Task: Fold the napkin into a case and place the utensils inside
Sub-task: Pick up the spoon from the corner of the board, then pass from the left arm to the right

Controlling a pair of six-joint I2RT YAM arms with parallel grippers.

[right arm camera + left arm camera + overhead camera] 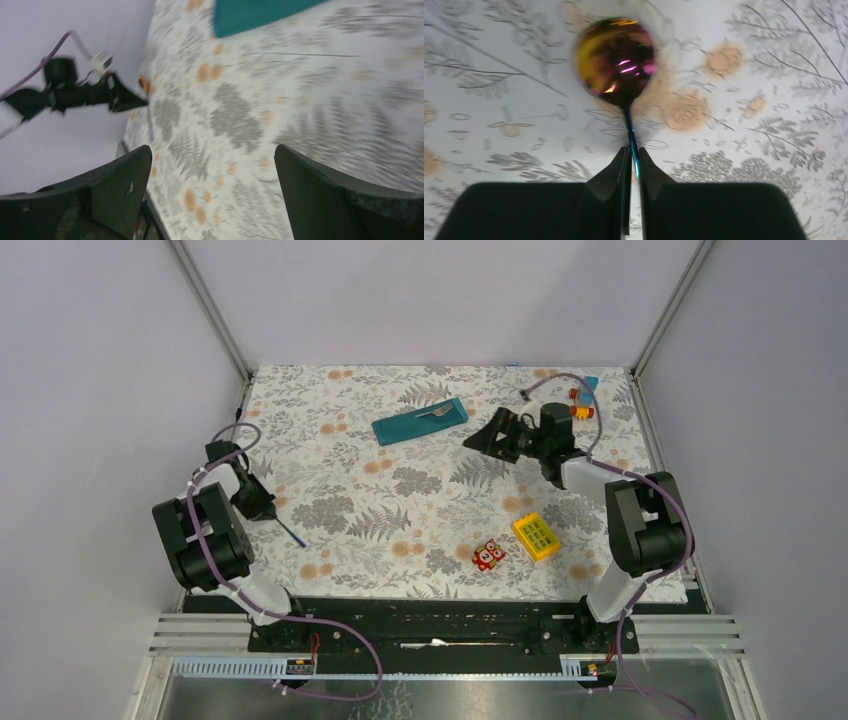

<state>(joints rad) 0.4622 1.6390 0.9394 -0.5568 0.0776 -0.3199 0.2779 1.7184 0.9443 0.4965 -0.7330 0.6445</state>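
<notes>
The teal napkin lies folded into a narrow case point(420, 422) at the back middle of the table, and a metal fork point(437, 412) rests at its right end. Its edge shows at the top of the right wrist view point(260, 12). My left gripper point(267, 510) is at the left side of the table. It is shut on the thin bluish handle of the spoon point(292, 532). In the left wrist view the gripper point(633, 150) pinches the handle and the shiny pink-red bowl point(615, 60) hangs over the tablecloth. My right gripper point(492, 435) is open and empty just right of the case, with its fingers point(120, 175) wide apart.
A small red owl toy point(487, 555) and a yellow gridded block point(536, 536) lie at the front right. A small orange and red object point(580, 402) lies at the back right corner. The left arm point(75, 92) shows in the right wrist view. Grey walls stand close round the table.
</notes>
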